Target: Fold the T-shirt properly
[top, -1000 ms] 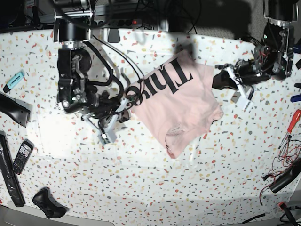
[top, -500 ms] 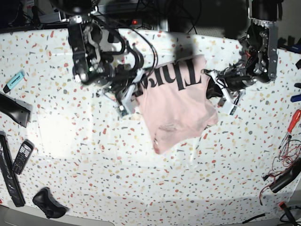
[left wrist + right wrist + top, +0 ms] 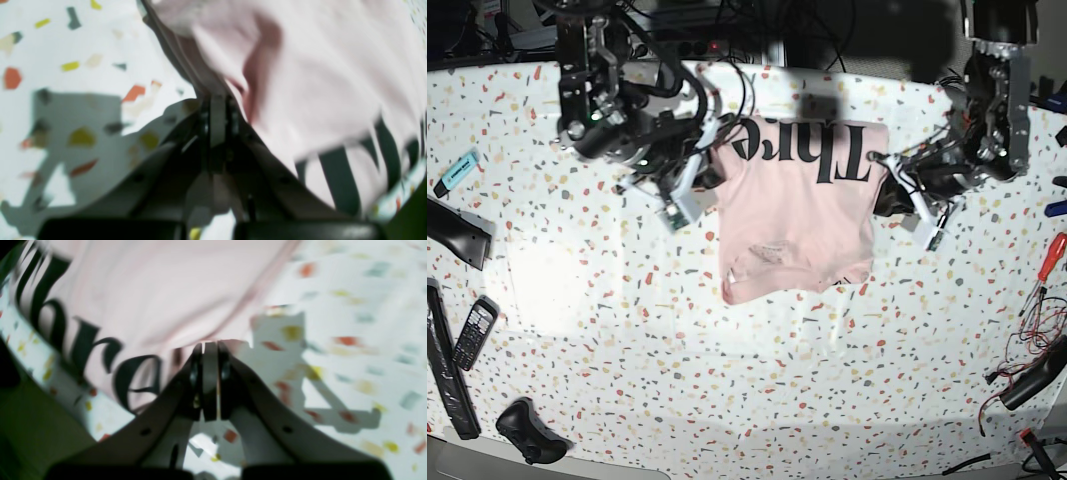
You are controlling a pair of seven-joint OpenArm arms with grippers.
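Terrazzo-speckled desk (image 3: pixel 757 400) fills base view; bare near edge at 6 o'clock, black handset (image 3: pixel 473 335) at 8 o'clock. Centre: T-shirt (image 3: pixel 802 215), pale pink, black lettering along far edge, lower part draped on desk. Right gripper (image 3: pixel 710 180) at 10 o'clock of shirt, clamped on its edge; left gripper (image 3: pixel 897 196) at 3 o'clock, likewise pinching fabric. Risk: thin pinch at each edge, so uneven pull likely slips cloth free or skews fold, leaving hem bunched.
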